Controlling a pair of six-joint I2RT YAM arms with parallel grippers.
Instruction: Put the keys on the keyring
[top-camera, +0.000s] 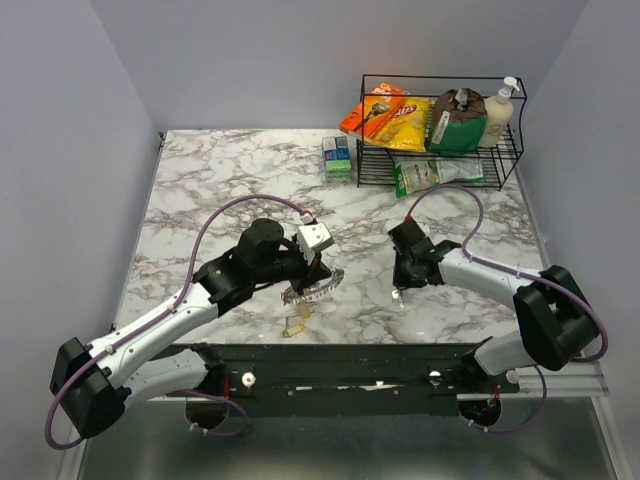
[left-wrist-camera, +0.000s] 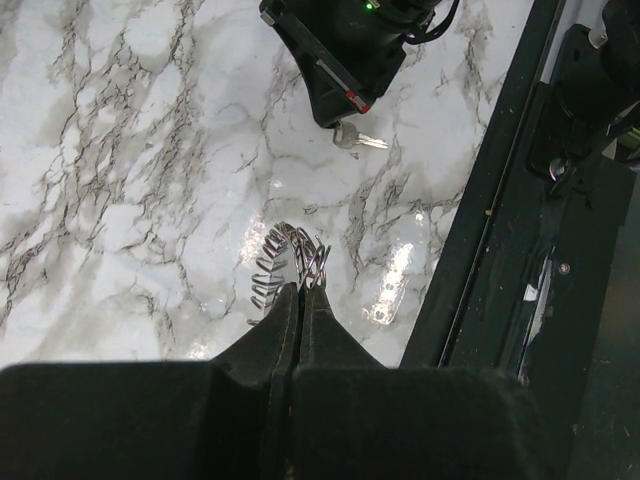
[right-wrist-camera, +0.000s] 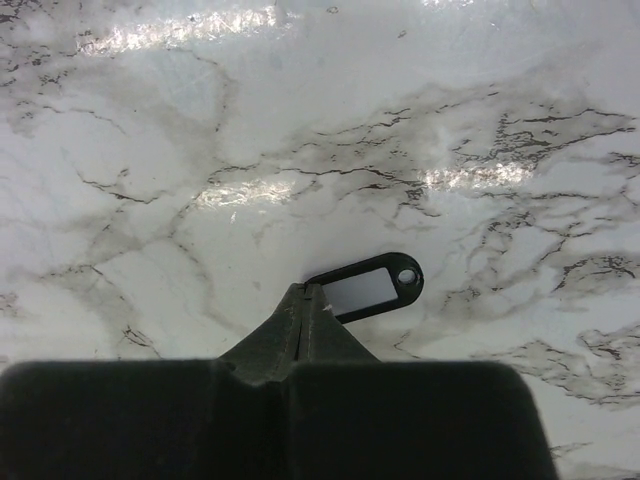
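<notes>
At the keyring (left-wrist-camera: 290, 258) my left claw (left-wrist-camera: 298, 292) is clenched on the thin wire, tips pinched flat together. The silver loops (left-wrist-camera: 264, 278) fan off one side of it. The ring is clear of the marble table (top-camera: 220, 180).

Well off to the right of the keyring, my right claw (right-wrist-camera: 305, 296) is shut on the near end of a black-rimmed tag (right-wrist-camera: 368, 288). The end with the hole sticks out free, and I want that hole unobstructed for threading.

Just on the near side of the keyring, a yellow-rimmed tag (top-camera: 295, 325) lies loose.

I judge all of this to be light, stiff and slick. The flat pieces could twist in a pinch, and the wire may pivot as the hanging loops swing. I'd grip each piece by its broad end, away from the hole.
</notes>
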